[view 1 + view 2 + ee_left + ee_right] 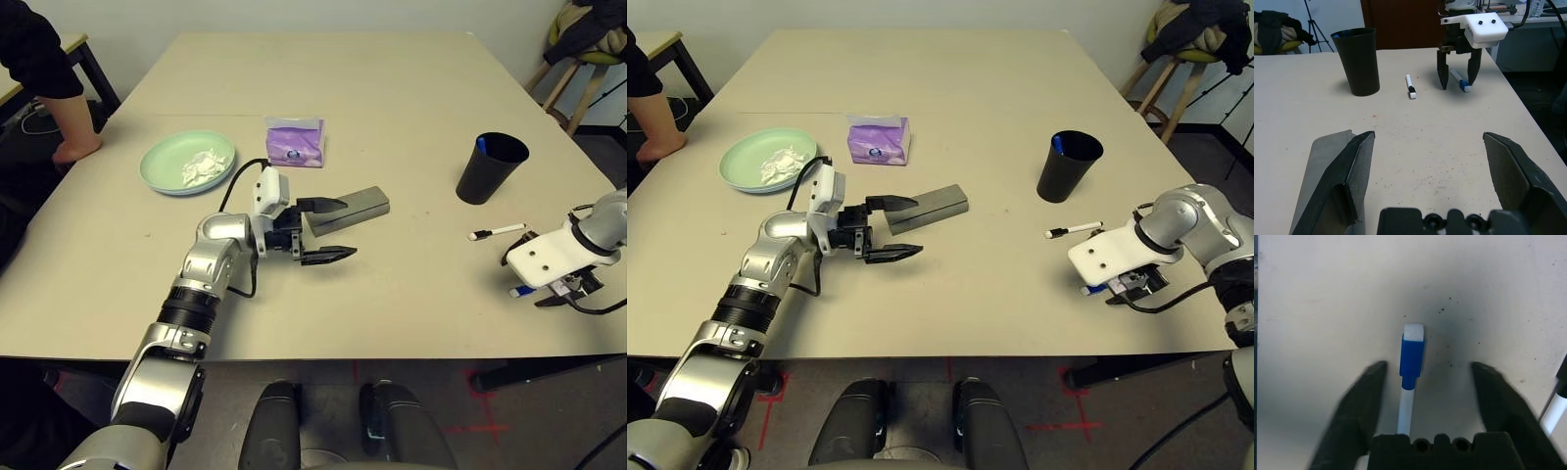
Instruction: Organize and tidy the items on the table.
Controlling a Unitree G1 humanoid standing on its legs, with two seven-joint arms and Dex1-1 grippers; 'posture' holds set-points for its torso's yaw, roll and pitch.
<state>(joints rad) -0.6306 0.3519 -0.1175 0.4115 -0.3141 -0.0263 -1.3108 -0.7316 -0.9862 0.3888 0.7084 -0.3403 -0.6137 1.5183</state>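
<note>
In the left eye view, the black cup has a black-capped marker lying near it, tip to tail roughly across the table. Far to the cup's left, the glasses case slants beside the spread-open left gripper. Left of the cup, beyond the case, are the tissue pack and the green plate with crumpled tissue.

The left wrist view shows the right gripper's fingers apart over the blue-capped marker, on the black-capped marker's side of the cup.

The right wrist view shows that blue-capped marker pointing lengthwise between the parted fingers, ungripped.

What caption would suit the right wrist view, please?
Open gripper around a blue-capped white marker on the table.
</note>
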